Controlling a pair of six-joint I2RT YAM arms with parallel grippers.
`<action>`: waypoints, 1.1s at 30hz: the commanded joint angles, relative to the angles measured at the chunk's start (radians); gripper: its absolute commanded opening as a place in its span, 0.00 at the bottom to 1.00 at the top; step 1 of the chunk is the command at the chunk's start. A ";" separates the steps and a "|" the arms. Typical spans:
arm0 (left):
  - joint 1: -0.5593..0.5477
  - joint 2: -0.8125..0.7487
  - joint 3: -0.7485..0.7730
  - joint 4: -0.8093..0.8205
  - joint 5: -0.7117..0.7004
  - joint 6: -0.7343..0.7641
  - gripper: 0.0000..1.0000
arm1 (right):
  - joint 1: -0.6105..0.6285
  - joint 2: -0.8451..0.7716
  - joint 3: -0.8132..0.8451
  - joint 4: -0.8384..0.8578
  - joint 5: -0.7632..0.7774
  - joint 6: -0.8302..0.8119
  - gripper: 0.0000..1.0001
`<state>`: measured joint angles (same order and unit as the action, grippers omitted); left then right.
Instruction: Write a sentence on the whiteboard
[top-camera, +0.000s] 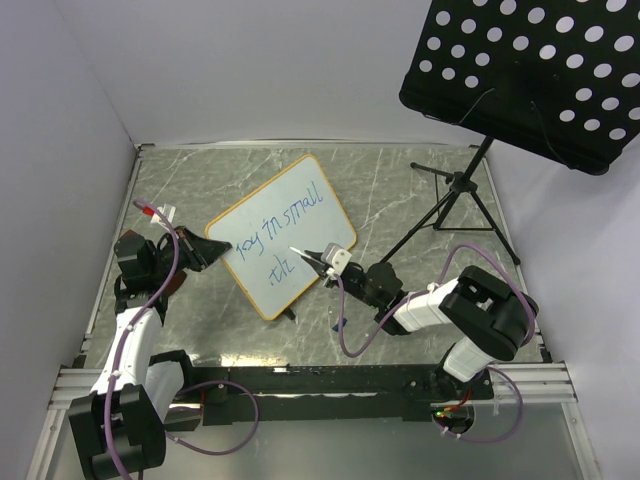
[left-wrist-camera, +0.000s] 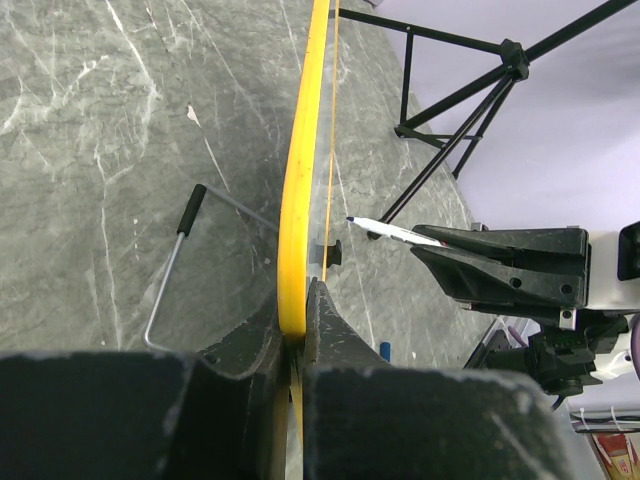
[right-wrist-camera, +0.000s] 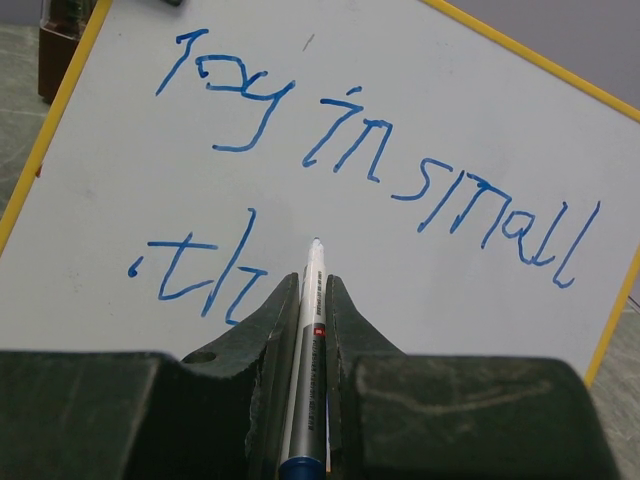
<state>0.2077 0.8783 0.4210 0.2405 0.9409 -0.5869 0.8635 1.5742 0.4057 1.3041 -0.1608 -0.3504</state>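
Note:
The whiteboard (top-camera: 285, 235), white with a tan-orange frame, stands tilted on the marble table. It carries the blue sentence (right-wrist-camera: 380, 160): "joy in small" on the top line and ".th" below. My left gripper (top-camera: 212, 247) is shut on the board's left edge; in the left wrist view the yellow frame (left-wrist-camera: 298, 190) sits between the pads. My right gripper (top-camera: 322, 262) is shut on a white marker (right-wrist-camera: 312, 300) with a blue end. The marker's tip points at the board just right of "th", very close to the surface; contact is not clear.
A black perforated music-stand panel (top-camera: 525, 75) on a tripod (top-camera: 455, 200) stands at the back right. A small blue cap (left-wrist-camera: 384, 351) lies on the table beneath the board. A thin wire stand leg (left-wrist-camera: 170, 270) shows behind the board.

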 joint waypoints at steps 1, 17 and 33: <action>-0.014 -0.013 0.015 -0.009 0.036 0.088 0.01 | -0.012 0.000 0.004 0.106 -0.040 0.028 0.00; -0.013 -0.012 0.013 -0.003 0.039 0.085 0.01 | -0.017 0.038 0.033 0.078 -0.051 0.039 0.00; -0.013 -0.010 0.015 -0.003 0.039 0.085 0.01 | -0.017 0.047 0.028 0.037 -0.052 0.028 0.00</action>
<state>0.2077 0.8783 0.4210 0.2413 0.9417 -0.5873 0.8536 1.6291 0.4263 1.3018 -0.1867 -0.3302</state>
